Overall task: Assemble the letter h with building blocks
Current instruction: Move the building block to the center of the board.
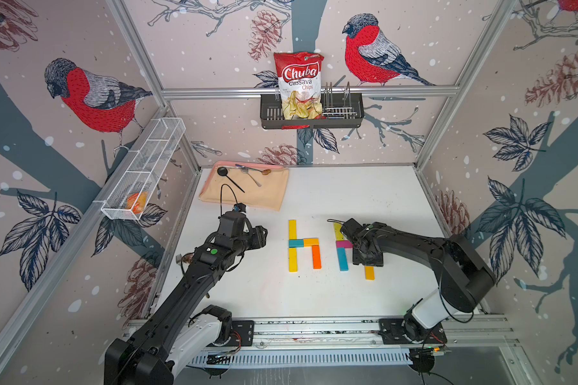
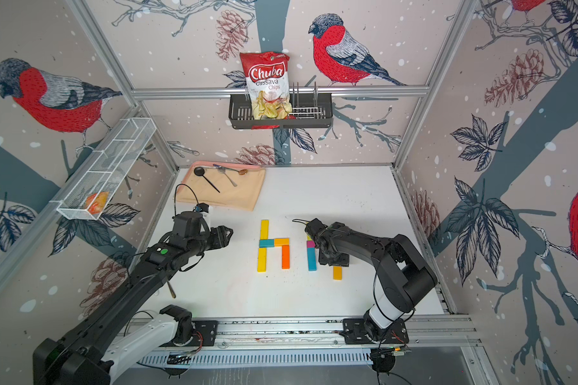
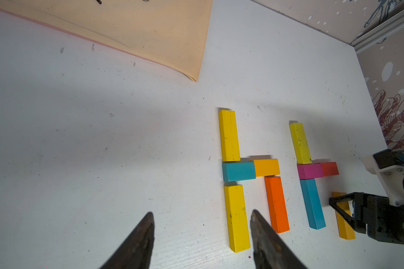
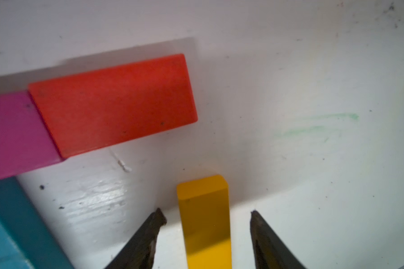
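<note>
Five building blocks form an h on the white table: two yellow (image 1: 292,229) (image 1: 292,260), teal (image 1: 296,243), amber (image 1: 311,241), orange (image 1: 316,256). To its right lie a yellow (image 3: 300,143), magenta (image 3: 309,170), red (image 4: 112,104) and teal block (image 3: 312,202), joined. An amber block (image 4: 204,221) lies flat below the red one, apart from it. My right gripper (image 4: 205,213) stands open astride this block with gaps on both sides. My left gripper (image 3: 202,213) hovers open and empty left of the h.
A beige cloth (image 1: 247,196) with spoons covers the back left of the table. A fork (image 1: 181,258) lies by the left arm. A wire basket (image 1: 144,170) hangs on the left wall. A black rack (image 1: 347,113) with a chips bag hangs on the back wall.
</note>
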Controlling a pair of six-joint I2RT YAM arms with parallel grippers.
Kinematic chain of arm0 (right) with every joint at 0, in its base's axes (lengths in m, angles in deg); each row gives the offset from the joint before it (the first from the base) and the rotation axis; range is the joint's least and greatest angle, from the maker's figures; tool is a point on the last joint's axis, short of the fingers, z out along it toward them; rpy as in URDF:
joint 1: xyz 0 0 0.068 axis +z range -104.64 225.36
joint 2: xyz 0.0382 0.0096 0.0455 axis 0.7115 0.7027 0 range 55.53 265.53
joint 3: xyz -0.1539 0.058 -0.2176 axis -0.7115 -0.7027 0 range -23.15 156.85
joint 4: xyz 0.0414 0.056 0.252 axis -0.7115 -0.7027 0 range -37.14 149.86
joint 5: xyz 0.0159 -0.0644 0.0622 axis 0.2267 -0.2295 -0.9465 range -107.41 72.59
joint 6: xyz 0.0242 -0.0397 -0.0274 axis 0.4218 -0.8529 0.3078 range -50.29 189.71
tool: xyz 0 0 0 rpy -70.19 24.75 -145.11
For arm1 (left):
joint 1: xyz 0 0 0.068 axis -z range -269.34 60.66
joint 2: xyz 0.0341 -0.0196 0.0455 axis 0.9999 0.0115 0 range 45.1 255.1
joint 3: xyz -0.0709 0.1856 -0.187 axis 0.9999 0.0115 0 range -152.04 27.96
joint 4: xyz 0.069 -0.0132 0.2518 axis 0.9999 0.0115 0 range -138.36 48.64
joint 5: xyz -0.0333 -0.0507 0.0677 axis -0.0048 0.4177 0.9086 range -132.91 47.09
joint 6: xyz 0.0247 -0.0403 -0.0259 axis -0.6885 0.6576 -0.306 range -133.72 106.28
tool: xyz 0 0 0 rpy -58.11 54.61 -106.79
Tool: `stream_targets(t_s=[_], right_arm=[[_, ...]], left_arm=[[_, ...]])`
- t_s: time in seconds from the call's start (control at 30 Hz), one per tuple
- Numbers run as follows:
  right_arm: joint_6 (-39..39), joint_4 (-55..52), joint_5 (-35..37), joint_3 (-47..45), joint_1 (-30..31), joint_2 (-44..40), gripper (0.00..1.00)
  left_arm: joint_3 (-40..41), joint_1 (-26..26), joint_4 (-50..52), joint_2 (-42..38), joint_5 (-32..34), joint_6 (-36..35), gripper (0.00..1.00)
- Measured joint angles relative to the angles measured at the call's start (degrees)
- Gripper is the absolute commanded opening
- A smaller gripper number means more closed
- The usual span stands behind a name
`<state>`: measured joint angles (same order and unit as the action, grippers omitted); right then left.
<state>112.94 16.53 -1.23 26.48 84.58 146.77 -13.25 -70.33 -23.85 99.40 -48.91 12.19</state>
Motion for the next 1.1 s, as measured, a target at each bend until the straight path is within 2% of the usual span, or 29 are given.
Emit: stream_targets(t_s=[0.37, 0.6, 0.77, 1.1], right_arm=[[3.5, 1.4, -3.4, -7.4, 2.0, -10.0, 0.62], [4.9, 5.2, -6.1, -11.8, 0.8, -12.0, 0.45], [4.0, 6.3, -8.3, -11.3, -0.5, -11.2, 0.34], [1.2, 4.7, -7.1, -7.9, -0.6, -7.8, 0.32]], left_arm=[[0.0, 0.0, 0.0, 0.2, 0.0, 0.0, 0.64], [0.0, 0.0, 0.0, 0.5, 0.0, 0.0, 0.64], [0.0, 0.0, 0.0, 0.5, 0.0, 0.0, 0.64], [0.0, 0.0, 0.0, 0.3, 0.0, 0.0, 0.64]])
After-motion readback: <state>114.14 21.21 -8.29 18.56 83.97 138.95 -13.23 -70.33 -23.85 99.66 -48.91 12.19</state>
